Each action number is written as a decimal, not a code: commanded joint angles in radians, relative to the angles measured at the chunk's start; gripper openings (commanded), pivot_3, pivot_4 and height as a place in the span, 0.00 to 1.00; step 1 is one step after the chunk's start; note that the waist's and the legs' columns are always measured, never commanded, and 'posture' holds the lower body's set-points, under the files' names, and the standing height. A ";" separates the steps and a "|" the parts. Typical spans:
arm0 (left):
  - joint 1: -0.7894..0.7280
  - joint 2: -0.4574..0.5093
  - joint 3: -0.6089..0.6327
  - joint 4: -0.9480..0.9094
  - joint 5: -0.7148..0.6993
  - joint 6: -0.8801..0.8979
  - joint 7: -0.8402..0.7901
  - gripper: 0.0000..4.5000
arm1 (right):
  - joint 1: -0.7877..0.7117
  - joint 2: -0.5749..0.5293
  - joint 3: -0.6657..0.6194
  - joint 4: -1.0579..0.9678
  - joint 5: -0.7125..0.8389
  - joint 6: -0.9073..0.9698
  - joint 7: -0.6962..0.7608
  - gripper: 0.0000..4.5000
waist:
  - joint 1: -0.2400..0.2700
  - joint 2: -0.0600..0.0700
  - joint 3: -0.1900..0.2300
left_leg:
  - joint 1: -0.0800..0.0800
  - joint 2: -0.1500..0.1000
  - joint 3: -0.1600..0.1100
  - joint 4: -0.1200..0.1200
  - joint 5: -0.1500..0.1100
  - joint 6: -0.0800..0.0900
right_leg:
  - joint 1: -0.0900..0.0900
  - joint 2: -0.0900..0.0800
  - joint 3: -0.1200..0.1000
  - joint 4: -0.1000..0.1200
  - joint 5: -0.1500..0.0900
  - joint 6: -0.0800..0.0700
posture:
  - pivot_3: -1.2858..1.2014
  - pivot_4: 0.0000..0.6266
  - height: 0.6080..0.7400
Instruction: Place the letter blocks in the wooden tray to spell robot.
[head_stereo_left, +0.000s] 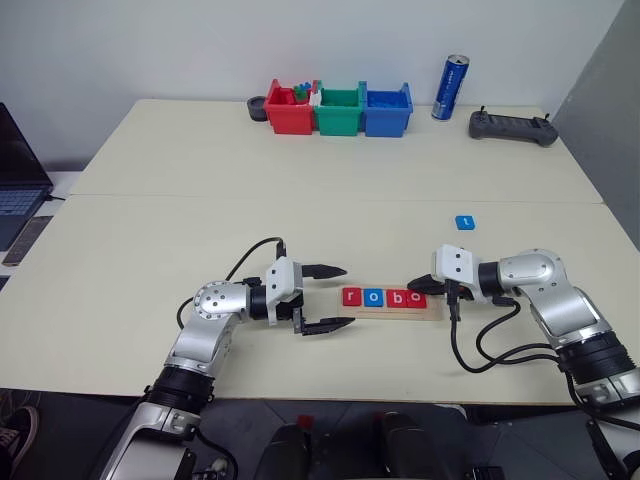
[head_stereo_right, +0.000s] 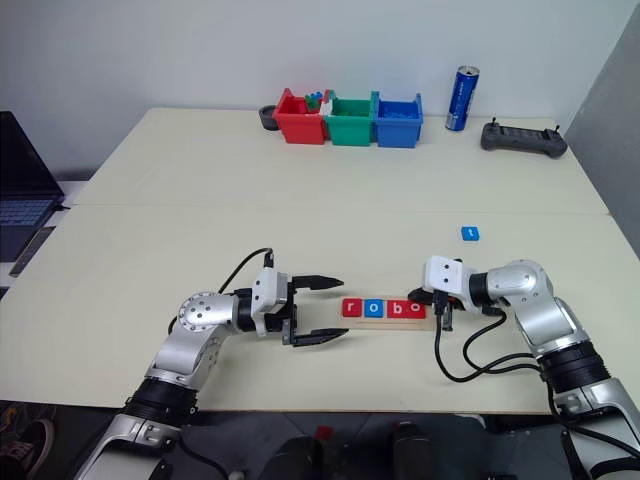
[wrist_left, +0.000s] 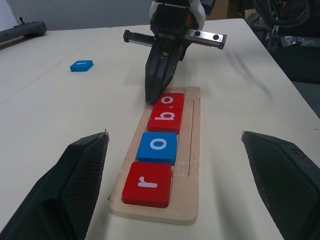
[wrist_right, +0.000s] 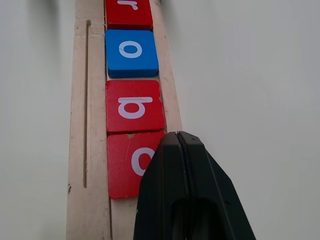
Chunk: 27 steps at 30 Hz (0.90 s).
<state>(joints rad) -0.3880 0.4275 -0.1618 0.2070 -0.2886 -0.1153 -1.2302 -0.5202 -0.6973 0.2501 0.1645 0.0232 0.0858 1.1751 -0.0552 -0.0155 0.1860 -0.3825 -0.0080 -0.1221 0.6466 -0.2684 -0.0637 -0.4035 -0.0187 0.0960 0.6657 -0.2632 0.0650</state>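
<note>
I see the right gripper (wrist_left: 159, 90) with its two black fingers pressed fully together, holding nothing, its tip down at the last red tile (wrist_right: 131, 170), the second "o", at the right-hand end of the row. My left gripper (head_stereo_left: 326, 298) stands wide open and empty, just beside the left end of the wooden tray (wrist_left: 192, 165). In the tray, four tiles lie in a line: red "r" (wrist_left: 148, 183), blue "o" (wrist_left: 157, 147), red "b" (wrist_left: 165, 119), red "o". The blue "t" tile (head_stereo_left: 464, 222) lies apart on the table (head_stereo_left: 200, 200), beyond the right gripper.
</note>
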 joint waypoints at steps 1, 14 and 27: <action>0.000 0.007 0.016 -0.028 -0.012 -0.005 0.005 1.00 | -0.008 -0.004 -0.008 -0.051 0.009 -0.009 0.008 0.01 | 0.000 0.000 0.000 | 0.000 0.000 0.000 0.000 0.000 0.000 | 0.000 0.000 0.000 0.000 0.000 0.000 | 0.52 0.24 1.00; 0.007 0.005 0.042 -0.063 -0.072 0.048 0.001 1.00 | 0.044 -0.078 -0.099 -0.146 0.092 0.083 0.014 0.01 | 0.001 0.000 0.000 | 0.000 0.000 0.000 0.000 0.000 0.000 | 0.000 0.000 0.000 0.000 0.000 0.000 | 0.52 0.24 1.00; 0.072 0.009 0.089 -0.165 -0.138 0.111 0.031 1.00 | 0.148 -0.150 -0.121 -0.166 0.116 0.079 0.037 0.01 | -0.001 0.000 0.000 | 0.000 0.000 0.000 0.000 0.000 0.000 | 0.000 0.000 0.000 0.000 0.000 0.000 | 0.52 0.24 1.00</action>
<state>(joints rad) -0.3152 0.4287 -0.0905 0.0833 -0.4121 -0.0047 -1.2076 -0.3624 -0.8372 0.1396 0.0052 0.1365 0.1834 1.2007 -0.0563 -0.0154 0.1860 -0.3823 -0.0078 -0.1220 0.6467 -0.2684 -0.0637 -0.4034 -0.0185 0.0962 0.6660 -0.2632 0.0650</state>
